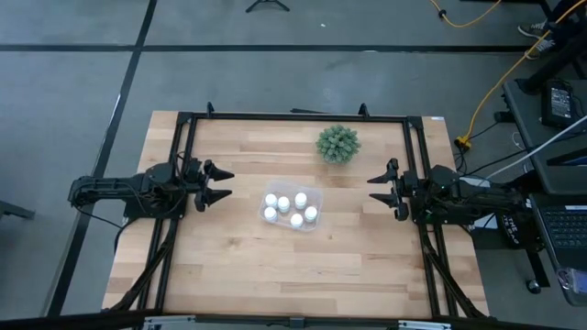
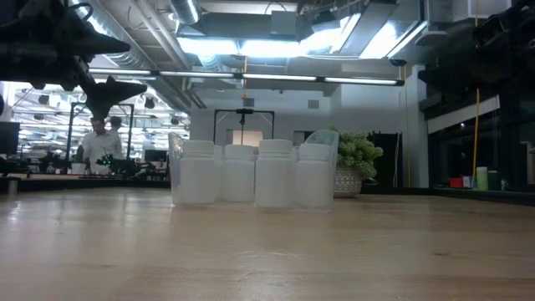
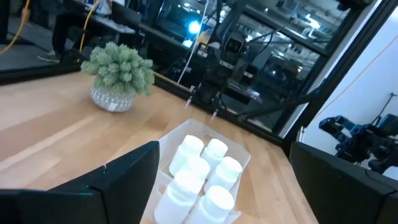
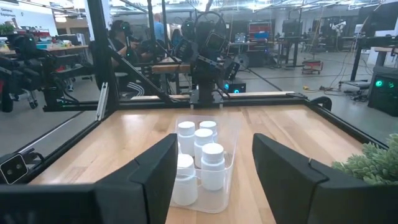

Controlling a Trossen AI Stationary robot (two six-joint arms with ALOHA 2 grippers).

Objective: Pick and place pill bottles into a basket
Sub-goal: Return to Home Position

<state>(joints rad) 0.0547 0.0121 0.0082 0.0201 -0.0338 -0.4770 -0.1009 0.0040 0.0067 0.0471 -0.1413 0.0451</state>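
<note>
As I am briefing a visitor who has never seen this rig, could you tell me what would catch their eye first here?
The white pill bottles clustered upright in the clear basket near the middle of the table stand out first. A green plant stands apart from it, nearer the right arm's side. The left gripper and right gripper, both open, face the basket from opposite sides, clear of it.

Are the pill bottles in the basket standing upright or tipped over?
Upright: from above, the pill bottles show only round caps inside the basket; the low view shows them standing straight.
</note>
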